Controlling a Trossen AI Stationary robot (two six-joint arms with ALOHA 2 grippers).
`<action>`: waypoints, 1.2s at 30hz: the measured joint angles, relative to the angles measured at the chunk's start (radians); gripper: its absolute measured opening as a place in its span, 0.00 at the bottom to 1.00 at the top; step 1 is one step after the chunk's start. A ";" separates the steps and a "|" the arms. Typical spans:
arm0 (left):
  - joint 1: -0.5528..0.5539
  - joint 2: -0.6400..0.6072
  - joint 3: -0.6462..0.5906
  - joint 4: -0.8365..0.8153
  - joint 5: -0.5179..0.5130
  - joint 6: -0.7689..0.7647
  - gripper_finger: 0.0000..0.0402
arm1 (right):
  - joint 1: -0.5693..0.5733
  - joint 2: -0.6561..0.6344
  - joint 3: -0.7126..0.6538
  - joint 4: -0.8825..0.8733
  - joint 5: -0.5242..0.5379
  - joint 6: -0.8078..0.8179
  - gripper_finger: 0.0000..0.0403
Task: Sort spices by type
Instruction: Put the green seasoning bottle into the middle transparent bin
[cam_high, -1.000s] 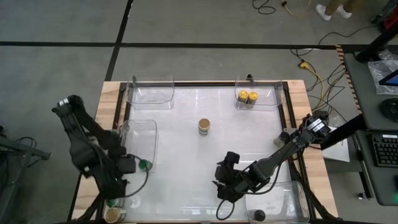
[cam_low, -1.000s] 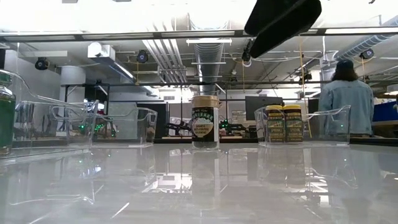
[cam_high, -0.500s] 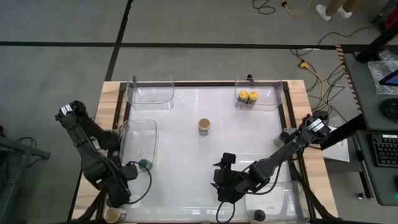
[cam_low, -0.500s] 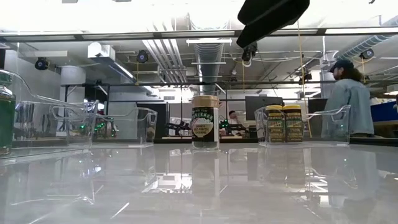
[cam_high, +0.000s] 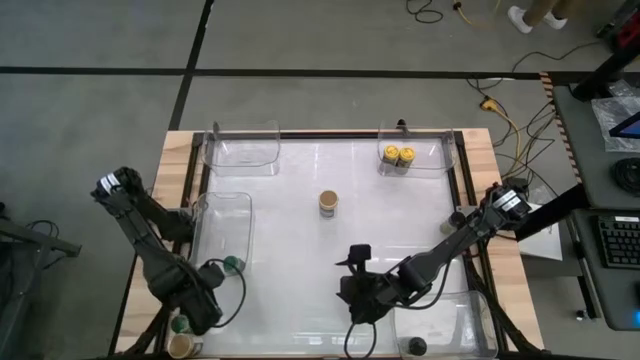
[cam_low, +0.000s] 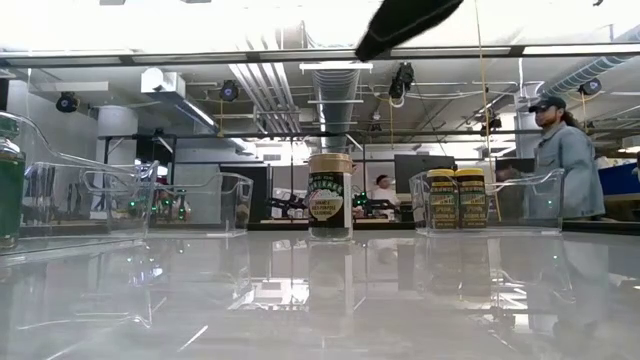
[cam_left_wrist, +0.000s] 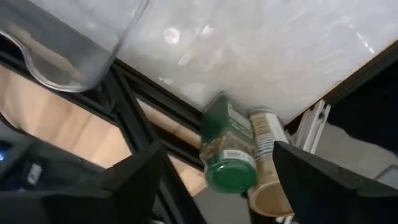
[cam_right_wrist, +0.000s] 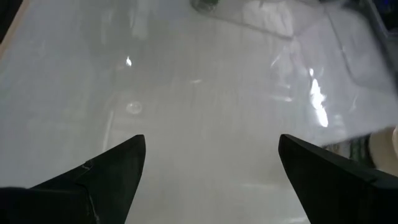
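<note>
Two spice jars stand side by side at the table's near left corner, inside the black frame: a green-lidded jar and a tan-lidded jar. My left gripper hangs open just above them, pointing steeply down, one finger on either side of the green-lidded jar without touching it. Another green-lidded jar stands in the left bin. A tan-lidded jar stands alone mid-table. Two yellow-lidded jars sit in the far right bin. My right gripper hovers open over the near middle.
A clear bin stands at the far left. A black-lidded jar sits in the near right bin. A black frame borders the white table. People stand in the room beyond the far edge.
My left gripper has gone toward the table's near edge and down, rolling at the wrist, from beside the left bin to above the two jars at the near left corner. My right gripper has rolled about its own line while staying over the near middle.
</note>
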 joint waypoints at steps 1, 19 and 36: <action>0.006 0.009 -0.001 0.002 0.017 -0.015 0.72 | -0.004 0.000 0.000 0.011 -0.001 -0.027 0.89; 0.049 0.155 0.045 0.030 0.254 -0.055 0.74 | -0.034 0.000 0.001 0.050 -0.055 -0.286 0.89; 0.049 0.166 0.155 -0.048 0.228 -0.083 0.74 | -0.109 0.000 -0.010 0.139 -0.188 -0.367 0.89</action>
